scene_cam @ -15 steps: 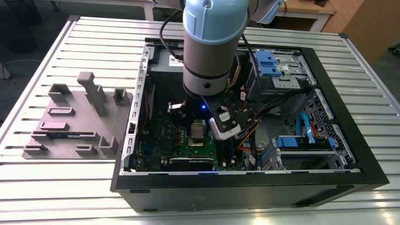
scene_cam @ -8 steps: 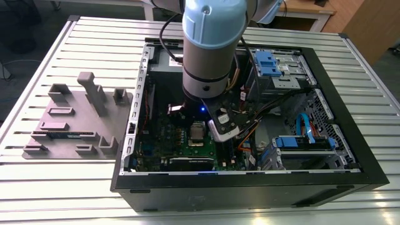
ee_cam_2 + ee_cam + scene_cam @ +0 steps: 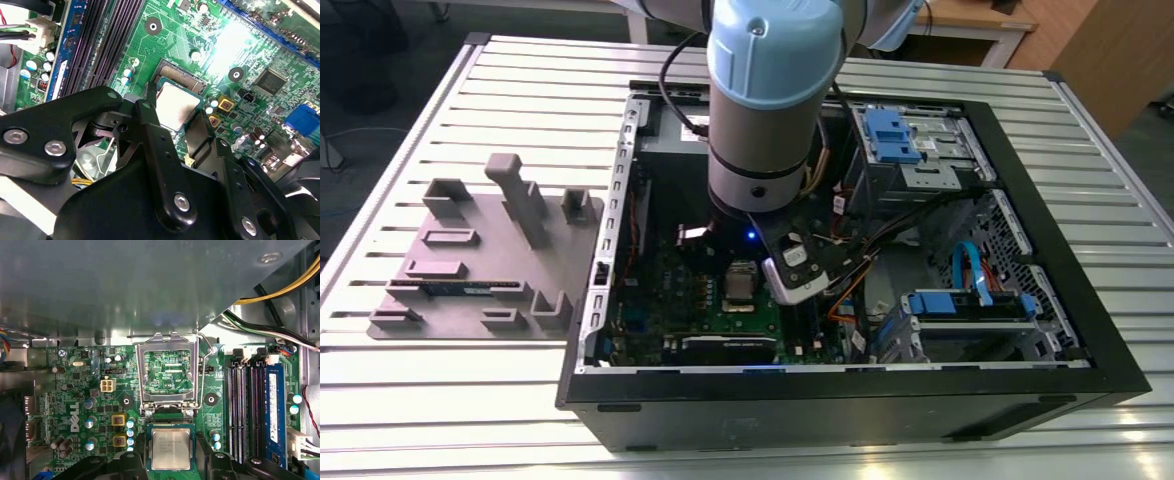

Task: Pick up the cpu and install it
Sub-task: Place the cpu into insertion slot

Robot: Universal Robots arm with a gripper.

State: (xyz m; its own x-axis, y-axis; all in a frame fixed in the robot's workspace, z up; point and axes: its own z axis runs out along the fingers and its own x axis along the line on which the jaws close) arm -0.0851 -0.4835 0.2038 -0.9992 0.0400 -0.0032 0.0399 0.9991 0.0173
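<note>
Table slats (image 3: 480, 400) carry an open computer case (image 3: 854, 415), and the green motherboard (image 3: 75, 390) lies flat inside it. The arm (image 3: 767, 100) reaches down over the motherboard. Near the motherboard's middle the hinged socket frame (image 3: 167, 370) stands raised. Just beside that frame, in both wrist views, the jaws are clenched on opposite edges of the cpu (image 3: 171, 449) (image 3: 176, 106), which is at the motherboard's socket.
</note>
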